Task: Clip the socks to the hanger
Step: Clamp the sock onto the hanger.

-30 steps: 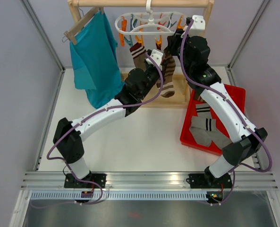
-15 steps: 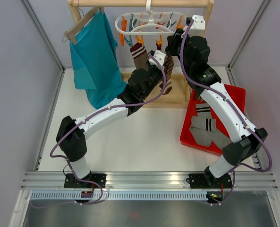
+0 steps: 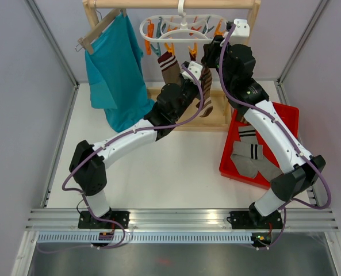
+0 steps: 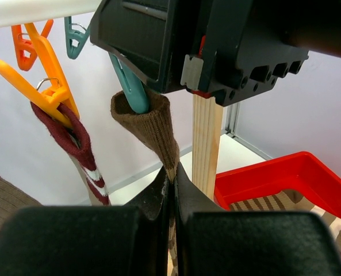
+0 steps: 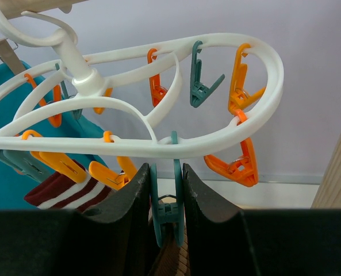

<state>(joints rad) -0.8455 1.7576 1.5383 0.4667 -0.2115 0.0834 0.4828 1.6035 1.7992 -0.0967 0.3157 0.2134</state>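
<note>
The white hanger (image 3: 182, 26) (image 5: 158, 144) hangs from the wooden rail with orange and teal clips. In the right wrist view my right gripper (image 5: 165, 172) (image 3: 208, 56) is shut on a teal clip (image 5: 166, 213), pressing its handles together. In the left wrist view my left gripper (image 4: 173, 172) (image 3: 202, 83) is shut on a brown striped sock (image 4: 153, 123) (image 3: 206, 95) and holds its cuff up around that teal clip's lower end (image 4: 130, 86). A maroon-cuffed sock (image 4: 72, 138) (image 3: 169, 64) hangs from a yellow-orange clip (image 4: 49, 92) beside it.
A red tray (image 3: 288, 118) at the right holds more socks (image 3: 251, 155). A teal shirt (image 3: 115, 69) on a wooden hanger hangs at the left of the wooden rack (image 3: 176, 4). A rack post (image 4: 207, 144) stands just behind the held sock.
My left arm has held the brown sock nearly still at the teal clip. The right arm has stayed at the clip.
</note>
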